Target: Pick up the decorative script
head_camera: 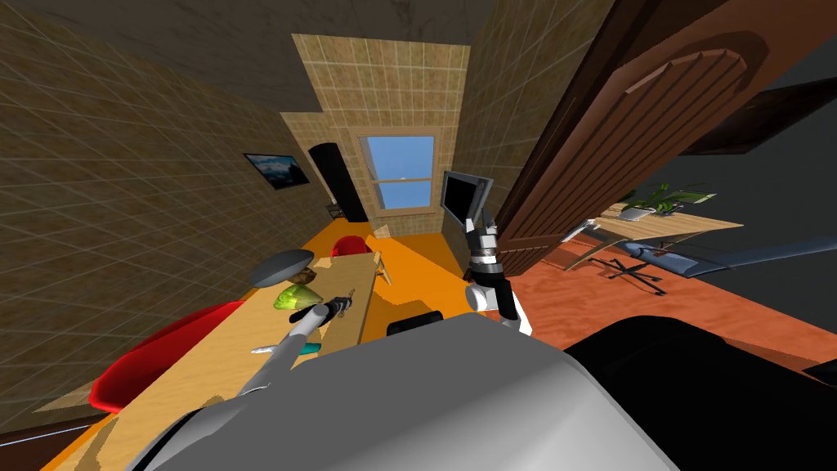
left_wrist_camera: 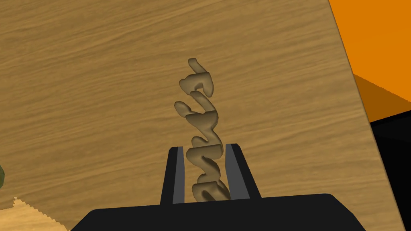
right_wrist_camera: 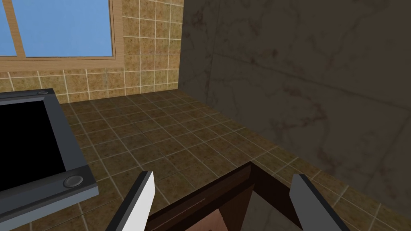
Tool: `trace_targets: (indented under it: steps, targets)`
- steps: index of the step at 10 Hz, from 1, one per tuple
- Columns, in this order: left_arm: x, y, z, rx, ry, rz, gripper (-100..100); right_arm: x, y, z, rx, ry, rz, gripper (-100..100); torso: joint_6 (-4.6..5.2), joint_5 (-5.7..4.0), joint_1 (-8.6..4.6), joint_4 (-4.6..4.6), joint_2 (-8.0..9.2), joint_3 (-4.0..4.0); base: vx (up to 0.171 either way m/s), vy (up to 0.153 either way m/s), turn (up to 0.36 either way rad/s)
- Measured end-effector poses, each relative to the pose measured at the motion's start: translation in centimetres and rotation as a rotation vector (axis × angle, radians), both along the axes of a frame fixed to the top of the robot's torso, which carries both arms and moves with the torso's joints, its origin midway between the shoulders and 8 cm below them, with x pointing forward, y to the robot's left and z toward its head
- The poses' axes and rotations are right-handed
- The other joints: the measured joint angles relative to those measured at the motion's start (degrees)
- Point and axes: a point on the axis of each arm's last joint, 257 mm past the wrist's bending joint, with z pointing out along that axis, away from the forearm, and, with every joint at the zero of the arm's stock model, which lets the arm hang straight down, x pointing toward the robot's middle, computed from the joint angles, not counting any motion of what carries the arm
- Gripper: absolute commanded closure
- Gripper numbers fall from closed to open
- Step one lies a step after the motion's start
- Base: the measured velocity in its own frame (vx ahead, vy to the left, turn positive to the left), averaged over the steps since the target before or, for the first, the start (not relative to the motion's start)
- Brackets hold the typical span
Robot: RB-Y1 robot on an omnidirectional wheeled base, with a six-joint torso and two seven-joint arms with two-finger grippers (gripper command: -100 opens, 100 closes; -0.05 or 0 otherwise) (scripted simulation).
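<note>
The decorative script [left_wrist_camera: 202,132] is a tan, curly wooden word. One end of it sits between the fingers of my left gripper [left_wrist_camera: 204,172], which is shut on its sides, and the rest reaches out over the wooden table [left_wrist_camera: 88,80]. In the head view the left gripper [head_camera: 342,306] is over the table's right part with the script [head_camera: 350,296] at its tip. My right gripper [head_camera: 473,224] is raised beside a dark monitor [head_camera: 464,196], and its fingers [right_wrist_camera: 141,200] stand wide open with nothing between them.
On the table [head_camera: 221,368] near the left gripper lie a grey bowl [head_camera: 282,266], a green object [head_camera: 296,296], a teal item [head_camera: 311,349] and a thin grey item [head_camera: 263,349]. A red chair [head_camera: 163,352] stands on the table's left. A large brown wooden panel [head_camera: 621,139] rises on the right.
</note>
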Motion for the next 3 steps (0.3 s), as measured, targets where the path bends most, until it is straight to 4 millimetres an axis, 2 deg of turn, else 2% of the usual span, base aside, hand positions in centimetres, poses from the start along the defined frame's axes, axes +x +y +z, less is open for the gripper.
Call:
trace_targets:
  steps: [1, 2, 3]
  targets:
    - [0.61, 0.06, 0.17, 0.005, -0.001, 0.006, 100, 0.0, 0.0, 0.0, 0.0, 0.0, 0.0, 0, 0.02, -0.02, 0.0, 0.02, 0.02, 0.02, -0.071, 0.009, -0.038]
    - [0.96, 0.15, 0.29, 0.006, -0.003, 0.013, 100, 0.0, 0.0, 0.0, 0.0, 0.0, 0.0, 0, 0.0, -0.02, -0.07, 0.01, -0.01, 0.0, -0.024, -0.002, -0.004]
    - [0.97, 0.16, 0.29, 0.006, -0.003, 0.015, 0, 0.0, 0.0, 0.0, 0.0, 0.0, 0.0, 0, -0.01, -0.03, -0.11, -0.01, -0.13, -0.07, -0.006, 0.001, 0.002]
